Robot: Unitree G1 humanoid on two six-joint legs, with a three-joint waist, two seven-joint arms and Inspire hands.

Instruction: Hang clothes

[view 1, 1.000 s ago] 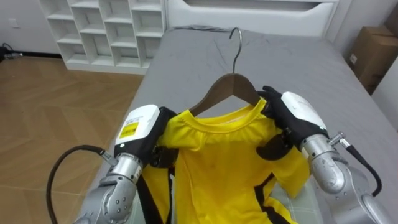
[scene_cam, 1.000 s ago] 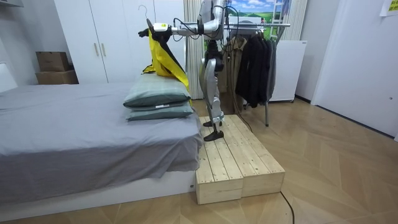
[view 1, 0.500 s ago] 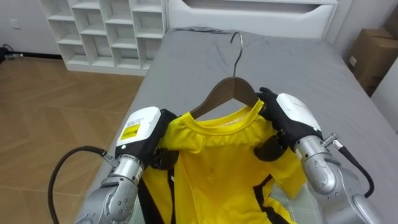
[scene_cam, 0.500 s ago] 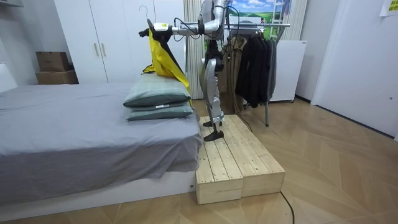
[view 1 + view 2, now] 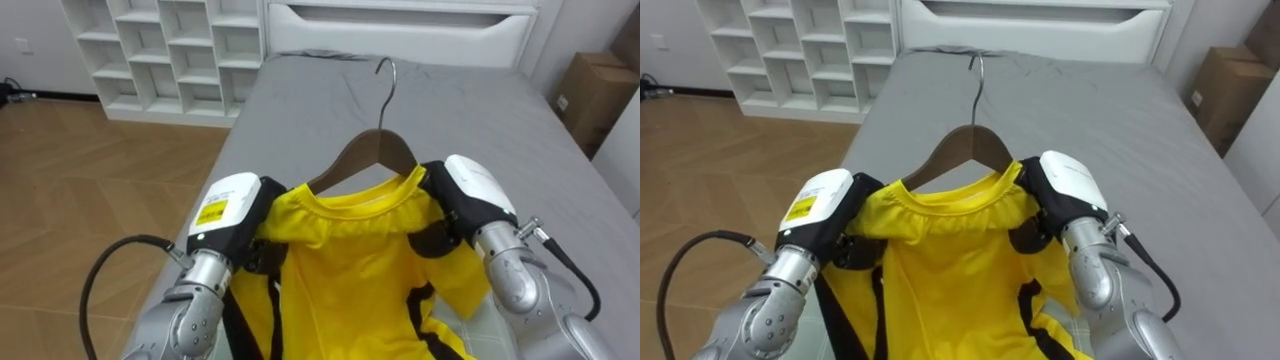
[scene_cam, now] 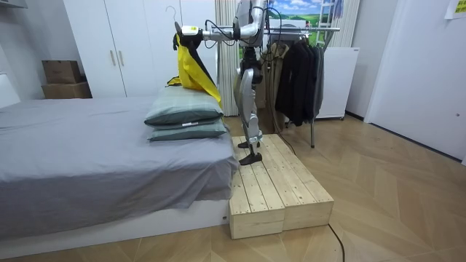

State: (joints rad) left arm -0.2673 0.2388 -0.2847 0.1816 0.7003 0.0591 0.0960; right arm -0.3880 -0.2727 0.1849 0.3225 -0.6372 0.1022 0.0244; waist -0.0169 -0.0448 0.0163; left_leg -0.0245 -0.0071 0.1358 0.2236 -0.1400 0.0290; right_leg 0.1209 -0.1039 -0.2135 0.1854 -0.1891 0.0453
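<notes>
**Shirt on its hanger, held up at both shoulders**

The yellow shirt [image 5: 350, 270] is draped over the wooden hanger [image 5: 365, 150], its collar just under the hanger's neck, and both are held up, with the shirt's lower part still resting on the pillows on the bed [image 5: 480, 110]. The left hand [image 5: 235, 215] sits at the hanger's left end and the right hand [image 5: 465, 200] at its right end, each with dark fingers curled onto the cloth at a shoulder.

The shirt looks light, thin and floppy, so it will likely sag and slide if gripped alone. The hanger is the stiff part. A hold that pinches cloth and wood together at the shoulders should keep them as one, leaving the wire hook free above.

The hanger's arms are covered by the cloth, so whether the fingers reach the wood is unclear. The shirt's hem is cut off below the hanger. The clothes rack [image 6: 306, 30] stands well behind the hanger, past the robot.
</notes>
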